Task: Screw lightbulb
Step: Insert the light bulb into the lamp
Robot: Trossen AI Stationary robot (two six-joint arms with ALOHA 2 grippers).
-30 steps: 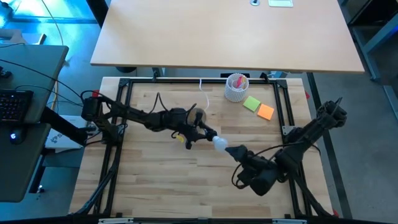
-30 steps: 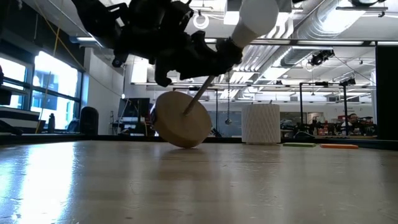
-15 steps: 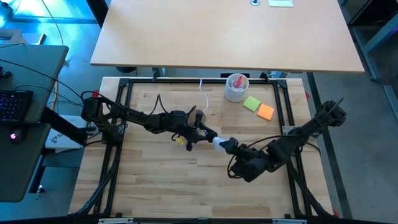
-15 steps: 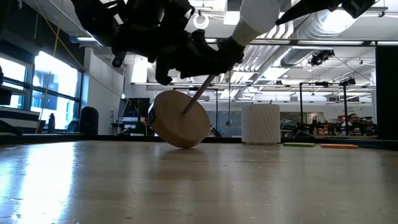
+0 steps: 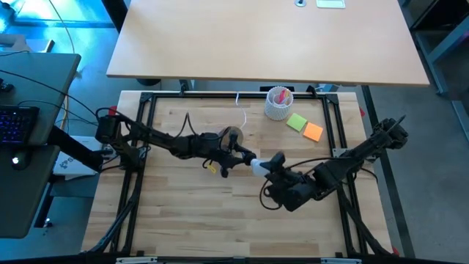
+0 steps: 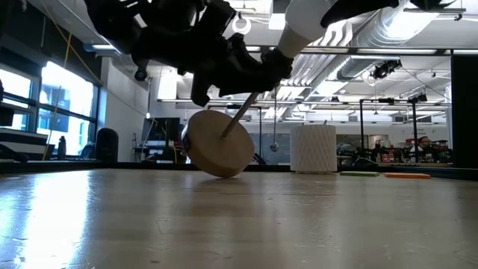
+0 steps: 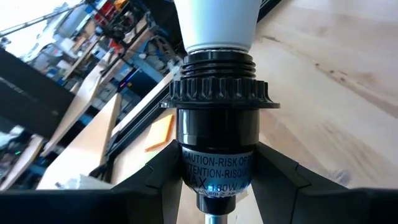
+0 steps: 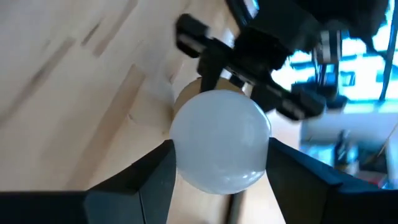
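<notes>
The white lightbulb (image 8: 221, 140) sits with its base in the black socket (image 7: 216, 143) of a lamp stand. The stand's round wooden disc (image 6: 218, 143) is tilted, its lower rim on the table, and a thin rod joins it to the socket. My left gripper (image 5: 238, 155) is shut on the socket at mid-table. My right gripper (image 5: 270, 167) comes from the table's right and is shut on the bulb (image 5: 258, 167). In the low view the bulb (image 6: 302, 22) shows high above the table. My left gripper pinches the socket's smooth lower barrel (image 7: 186, 168) between its two fingers (image 7: 158, 183), below the threaded collar. The fingers lie along the socket, nearly level, coming from the table's left. The socket is held tilted above the table. My right gripper pinches the bulb's round globe (image 8: 180, 146) between its two fingers (image 8: 149, 180), one on each side. It comes from the table's right, slanting down, in line with the bulb. The bulb is clear of the table, its base in the socket.
A white perforated cup (image 5: 278, 103) with pink contents stands at the far edge. A green (image 5: 296, 122) and an orange (image 5: 313, 131) sticky note lie to its right. A black frame (image 5: 146, 117) runs round the table. The near half of the wooden top is bare.
My right gripper has gone toward the table's left and far edge, up to the bulb, rolling about its own axis. Its fingers now cover the globe, which showed bare a second ago. My left gripper, the socket and the disc have stayed in place.
</notes>
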